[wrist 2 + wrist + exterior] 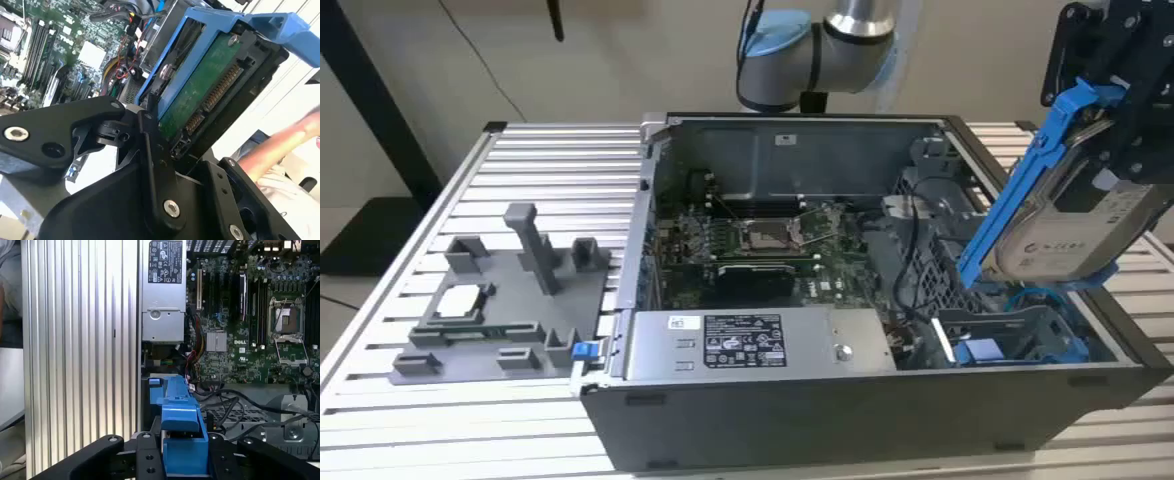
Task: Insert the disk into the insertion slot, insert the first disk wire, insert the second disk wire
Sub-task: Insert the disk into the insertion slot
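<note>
I have the disk [1061, 235] clamped in the pincer [1110, 140] at the exterior view's right. It stands steeply tilted, almost on end. Its lower end hangs just above the slot [1007, 325], which sits in the corner of the open computer case [854, 420] at that view's lower right. The disk is not seated in the slot, and I cannot tell whether its lower corner touches the rails.

The pincer is closed hard on the disk. In the first wrist view a black finger [150, 456] presses in from each side of the blue frame [182, 435], with no gap showing.

The disk is a flat silver-grey metal slab with a white label, set in that bright blue plastic frame. In the second wrist view I see its underside, a green circuit board [205, 85] with a row of gold contacts at one end. The slot is thin grey sheet metal with blue plastic clips.

Inside the case lie a green main board [761, 240] and a grey metal box [734, 345] with a black-and-white sticker. The case rests on a table [520, 160] of ribbed aluminium slats. A blocky grey holder [507, 290] stands on the table well apart, toward the exterior view's left. A person's arm [280, 145] shows blurred in the second wrist view.
</note>
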Controlling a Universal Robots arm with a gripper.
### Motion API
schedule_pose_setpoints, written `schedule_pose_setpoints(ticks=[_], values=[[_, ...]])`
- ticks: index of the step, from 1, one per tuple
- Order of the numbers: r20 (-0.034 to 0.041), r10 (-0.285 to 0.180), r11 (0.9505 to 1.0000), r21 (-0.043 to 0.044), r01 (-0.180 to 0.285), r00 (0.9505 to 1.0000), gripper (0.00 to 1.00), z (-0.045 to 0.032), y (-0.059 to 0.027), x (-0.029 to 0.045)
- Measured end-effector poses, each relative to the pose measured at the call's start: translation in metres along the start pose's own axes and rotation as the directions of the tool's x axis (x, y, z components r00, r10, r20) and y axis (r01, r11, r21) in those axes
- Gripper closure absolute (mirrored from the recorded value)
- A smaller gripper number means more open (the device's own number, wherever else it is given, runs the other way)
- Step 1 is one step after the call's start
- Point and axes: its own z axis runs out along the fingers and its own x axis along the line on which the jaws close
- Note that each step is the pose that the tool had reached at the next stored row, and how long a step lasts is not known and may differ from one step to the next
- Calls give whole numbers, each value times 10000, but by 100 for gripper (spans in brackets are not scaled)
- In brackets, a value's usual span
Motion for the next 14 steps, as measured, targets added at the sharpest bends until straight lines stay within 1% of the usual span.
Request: schedule_pose_setpoints(ticks=[10, 14], values=[[0, -1, 10000, 0, 1, 10000, 100, 0, -8, 0], [-1, -1, 10000, 0, 1, 10000, 100, 21, -9, 0]])
